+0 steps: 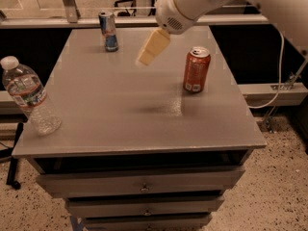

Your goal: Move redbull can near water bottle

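Now the gripper (150,49) hangs in the air over the back half of the counter (144,124), tilted down and to the left, between the redbull can (109,31) and the soda can (196,69), touching neither. It carries nothing; whether it is open or closed I cannot tell, since it shows only as one pale block seen side-on.

The redbull can stands upright at the far left corner, close to the back edge. The bottle (30,96) stands at the left edge near the front, well apart from it. Nothing lies on the counter between the two.

The step in hand looks like the reach for the redbull can, so the task is barely begun. To do it well:

- Come at the redbull can from the front or the right, since it sits so near the back edge that a push from the front could send it off.
- Take it around the middle of its body. It is slim and tall and will likely tip if nudged near the top.
- Lift it free before carrying it toward the front left, rather than dragging.
- Set it down just beside the bottle, on the side away from the edge, without bumping it; the bottle sits close to the rim and could topple off.
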You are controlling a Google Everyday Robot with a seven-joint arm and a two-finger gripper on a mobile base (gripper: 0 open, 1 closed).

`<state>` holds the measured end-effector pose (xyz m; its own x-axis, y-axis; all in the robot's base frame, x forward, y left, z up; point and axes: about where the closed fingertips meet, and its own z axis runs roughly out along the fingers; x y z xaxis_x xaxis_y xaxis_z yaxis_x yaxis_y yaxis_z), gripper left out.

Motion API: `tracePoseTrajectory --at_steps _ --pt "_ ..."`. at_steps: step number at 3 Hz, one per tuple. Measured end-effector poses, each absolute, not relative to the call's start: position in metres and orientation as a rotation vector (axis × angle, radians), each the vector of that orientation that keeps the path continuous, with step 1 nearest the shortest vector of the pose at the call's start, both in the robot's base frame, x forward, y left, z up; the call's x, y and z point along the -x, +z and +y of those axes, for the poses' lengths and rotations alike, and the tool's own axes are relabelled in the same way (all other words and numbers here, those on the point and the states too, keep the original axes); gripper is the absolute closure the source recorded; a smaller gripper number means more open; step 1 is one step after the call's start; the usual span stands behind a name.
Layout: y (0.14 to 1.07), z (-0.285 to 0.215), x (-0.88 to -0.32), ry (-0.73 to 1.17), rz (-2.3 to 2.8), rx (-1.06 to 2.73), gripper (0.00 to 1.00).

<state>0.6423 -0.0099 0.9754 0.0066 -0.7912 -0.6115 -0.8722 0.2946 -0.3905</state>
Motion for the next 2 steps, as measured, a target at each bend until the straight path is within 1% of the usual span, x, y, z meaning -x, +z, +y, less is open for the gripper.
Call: tracePoseTrajectory --at_steps 2 --pt "0.932 0.025 -0.761 0.179 1.834 1.241 0.0"
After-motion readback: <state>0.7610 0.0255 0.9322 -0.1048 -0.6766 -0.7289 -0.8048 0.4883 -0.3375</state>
